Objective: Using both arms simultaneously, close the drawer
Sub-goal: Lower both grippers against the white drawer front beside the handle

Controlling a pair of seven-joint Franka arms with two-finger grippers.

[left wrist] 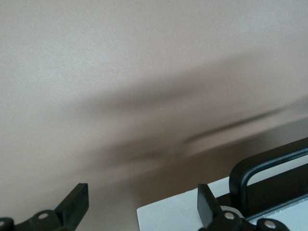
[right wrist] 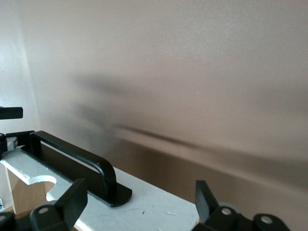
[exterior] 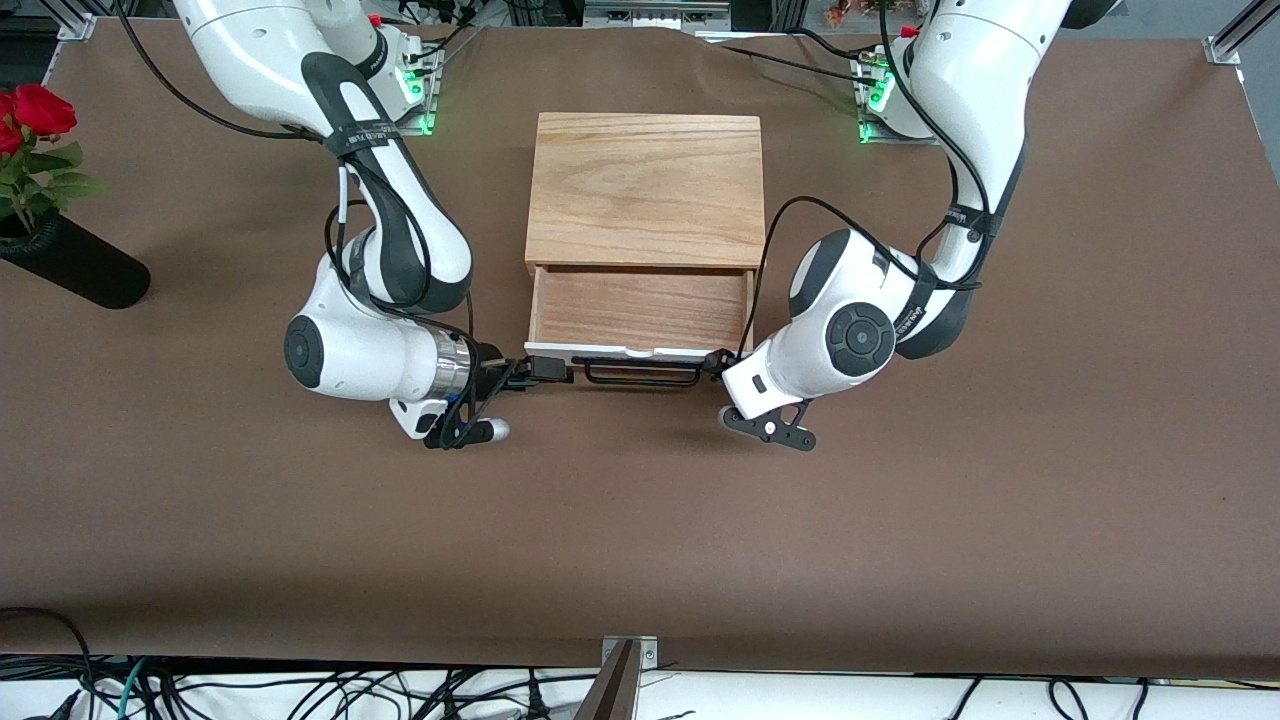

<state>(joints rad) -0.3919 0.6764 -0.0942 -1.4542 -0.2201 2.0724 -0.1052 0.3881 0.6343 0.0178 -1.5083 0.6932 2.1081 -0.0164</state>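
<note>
Front view: the drawer (exterior: 640, 310) stands pulled out of the oak box (exterior: 645, 190) mid-table, away from the robots' edge. The right tool (exterior: 545, 368) and left tool (exterior: 720, 362) meet its white panel's ends.

Left wrist view: left tool (left wrist: 139, 204) spread, one finger (left wrist: 207, 204) on the panel.

Right wrist view: right tool (right wrist: 139, 204) spread astride the panel beside the handle (right wrist: 72, 156). Probably light, rigid, free-sliding; push both ends evenly.

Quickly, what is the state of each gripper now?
Left gripper: open, at one end of the drawer front, holding nothing.
Right gripper: open, at its other end, holding nothing.
</note>
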